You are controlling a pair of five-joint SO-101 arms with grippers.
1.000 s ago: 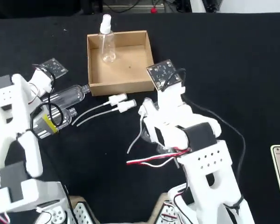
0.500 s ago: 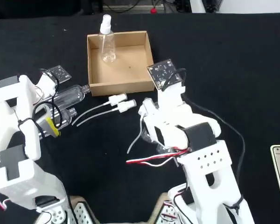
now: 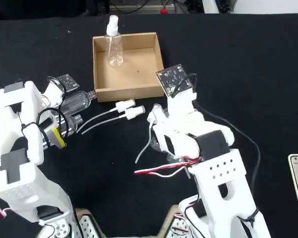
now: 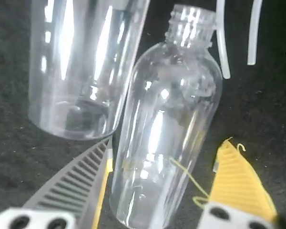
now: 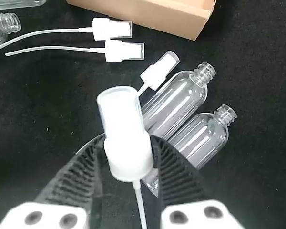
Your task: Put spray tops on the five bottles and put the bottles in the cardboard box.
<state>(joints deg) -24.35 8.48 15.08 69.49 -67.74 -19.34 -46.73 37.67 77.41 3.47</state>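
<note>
The left gripper (image 4: 167, 144) sits low over the black table (image 3: 248, 59), its arm folded forward and angled toward the cardboard box (image 3: 102, 91). Its jaws stand apart. The grey finger touches one side of a clear bottle (image 4: 171, 119) near the base, and the yellow-padded finger is just off the other side, so nothing is clamped. This bottle lies on its side between the fingers. Its long axis runs straight away from the gripper, with the open threaded neck at the far end. It is transparent plastic with rounded shoulders. A second bottle (image 4: 81, 62) lies just beside it, roughly parallel, its neck near the box's front corner.

Past the necks lie two loose spray tops (image 3: 125, 105), side by side, white heads toward the box and thin tubes trailing back toward the left gripper. Inside the box, a capped bottle (image 3: 114, 49) rests at the far wall.

The right arm hunches over the table in front of the box. The right gripper (image 5: 126, 157) is clamped on a white spray top (image 5: 124, 133), head pointing away and tube running back between the fingers. Just ahead lie a third bottle (image 5: 176, 102) and a fourth bottle (image 5: 200, 138), touching, with open necks aimed away. Another spray head (image 5: 159, 71) rests against the third.
</note>
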